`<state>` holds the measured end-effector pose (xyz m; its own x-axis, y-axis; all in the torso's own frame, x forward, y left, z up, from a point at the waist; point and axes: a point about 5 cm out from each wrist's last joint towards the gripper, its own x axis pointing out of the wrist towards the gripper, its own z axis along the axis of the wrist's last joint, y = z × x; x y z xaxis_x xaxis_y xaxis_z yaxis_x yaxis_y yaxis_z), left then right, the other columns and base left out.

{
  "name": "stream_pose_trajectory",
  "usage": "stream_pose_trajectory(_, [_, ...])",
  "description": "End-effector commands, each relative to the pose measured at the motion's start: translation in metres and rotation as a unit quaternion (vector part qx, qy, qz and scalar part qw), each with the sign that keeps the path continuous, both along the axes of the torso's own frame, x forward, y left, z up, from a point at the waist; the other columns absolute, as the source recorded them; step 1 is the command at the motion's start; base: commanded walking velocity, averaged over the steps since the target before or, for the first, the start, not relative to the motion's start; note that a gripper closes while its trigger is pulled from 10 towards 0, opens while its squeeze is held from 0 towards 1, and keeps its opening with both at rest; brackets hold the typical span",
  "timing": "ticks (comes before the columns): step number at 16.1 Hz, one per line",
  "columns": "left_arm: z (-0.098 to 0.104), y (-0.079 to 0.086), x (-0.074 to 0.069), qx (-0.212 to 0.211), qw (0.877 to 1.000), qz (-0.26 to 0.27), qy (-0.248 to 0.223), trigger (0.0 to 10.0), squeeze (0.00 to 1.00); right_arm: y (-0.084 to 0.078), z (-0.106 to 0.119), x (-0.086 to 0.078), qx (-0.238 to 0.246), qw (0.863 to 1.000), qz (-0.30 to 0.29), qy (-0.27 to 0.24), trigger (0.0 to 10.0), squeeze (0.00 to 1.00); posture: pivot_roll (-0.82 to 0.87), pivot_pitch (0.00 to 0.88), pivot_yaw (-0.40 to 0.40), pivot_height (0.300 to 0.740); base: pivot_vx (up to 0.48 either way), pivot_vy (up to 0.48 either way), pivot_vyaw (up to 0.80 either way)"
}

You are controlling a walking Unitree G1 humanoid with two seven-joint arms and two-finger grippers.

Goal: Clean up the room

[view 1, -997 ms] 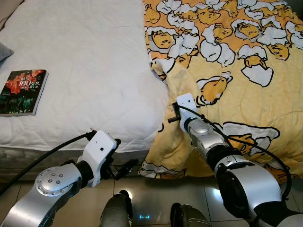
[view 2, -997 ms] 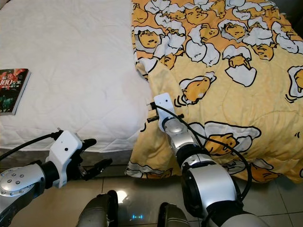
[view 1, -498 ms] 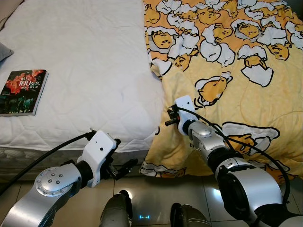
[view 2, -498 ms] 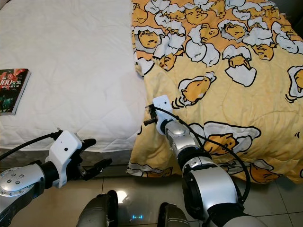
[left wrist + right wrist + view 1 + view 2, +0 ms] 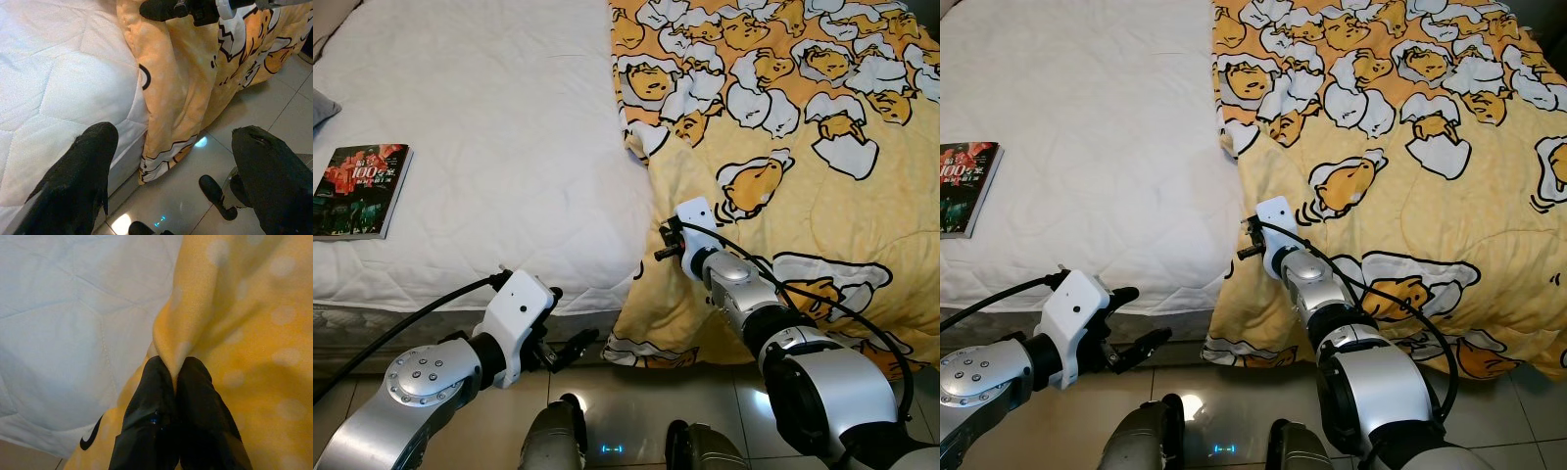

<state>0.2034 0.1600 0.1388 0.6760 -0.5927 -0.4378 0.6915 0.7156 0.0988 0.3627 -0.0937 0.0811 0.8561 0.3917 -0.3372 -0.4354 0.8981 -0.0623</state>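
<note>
The right hand [image 5: 168,382] was clamped on the yellow blanket's [image 5: 822,186] edge by the bare mattress [image 5: 489,147], while the farther left hand [image 5: 171,171] hung apart, low.

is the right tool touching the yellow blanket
Touching. The right wrist view shows the right tool shut on a fold of the yellow blanket, with fabric pinched between its fingers.

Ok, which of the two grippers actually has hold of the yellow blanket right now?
The right gripper: its jaws are pinched shut on a fold of the yellow blanket at its edge. The left gripper hangs open near the bed's front edge, holding nothing.
</note>
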Motion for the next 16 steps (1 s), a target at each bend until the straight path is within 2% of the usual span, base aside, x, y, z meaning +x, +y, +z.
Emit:
stream_pose_trajectory(1, [0.002,0.001,-0.002,0.003,1.0,0.001,-0.004,10.0,0.0,-0.001,-0.001,-0.001,0.01,1.0,-0.001,-0.003,0.0,0.0,0.24,0.188,-0.016,0.74,0.0,0.0,0.0])
stream_pose_trajectory(5, [0.002,0.001,-0.002,0.003,1.0,0.001,-0.005,10.0,0.0,0.0,-0.002,-0.002,0.014,1.0,0.012,-0.001,0.0,0.0,0.24,0.188,-0.016,0.74,0.0,0.0,0.0])
stream_pose_trajectory(6, [0.002,-0.001,0.0,0.002,1.0,-0.003,-0.006,10.0,0.0,0.015,-0.02,-0.021,0.012,0.991,0.124,0.039,0.0,0.0,0.23,0.172,-0.018,0.74,0.0,0.0,0.0])
stream_pose_trajectory(8, [0.002,-0.002,0.001,0.001,1.0,-0.005,-0.007,10.0,0.0,0.021,-0.028,-0.03,0.01,0.984,0.169,0.057,0.0,0.0,0.23,0.171,-0.018,0.74,0.0,0.0,0.0])
stream_pose_trajectory(12, [0.001,-0.003,0.0,0.0,1.0,-0.006,-0.007,10.0,0.0,0.021,-0.029,-0.032,0.01,0.981,0.183,0.06,0.0,0.0,0.22,0.164,-0.022,0.74,0.0,0.0,0.0])
stream_pose_trajectory(16, [0.001,-0.003,0.001,0.001,1.0,-0.007,-0.008,10.0,0.0,0.026,-0.042,-0.045,0.005,0.975,0.207,0.081,0.0,0.0,0.22,0.157,-0.02,0.74,0.0,0.0,0.0])
